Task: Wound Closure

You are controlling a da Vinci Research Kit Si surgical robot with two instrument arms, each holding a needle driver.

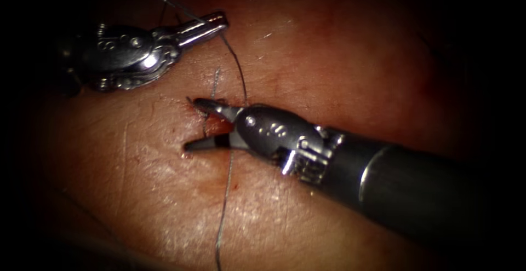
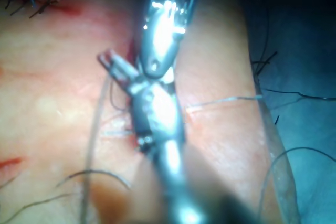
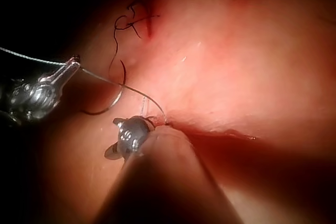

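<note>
On the tissue (image 1: 339,46) the cut (image 1: 207,122) shows as a small red slit. My left tool (image 1: 211,23) is up and to the left of the cut, shut on the thread (image 1: 236,65). That thread curves down to the cut and trails on toward the near edge. My right tool (image 1: 192,124) comes in from the right, its jaws spread open across the cut and gripping nothing. In the right wrist view the left tool (image 3: 71,68) pinches the thread (image 3: 131,88). Beside it a dark curved shape (image 3: 119,95), likely the needle, lies on the tissue, held by neither tool.
A short cut thread end (image 1: 215,82) stands just above the cut. Earlier stitches (image 2: 37,1) with red fluid and loose dark thread ends (image 2: 94,172) lie on the tissue. A knotted stitch (image 3: 134,20) sits farther along the wound.
</note>
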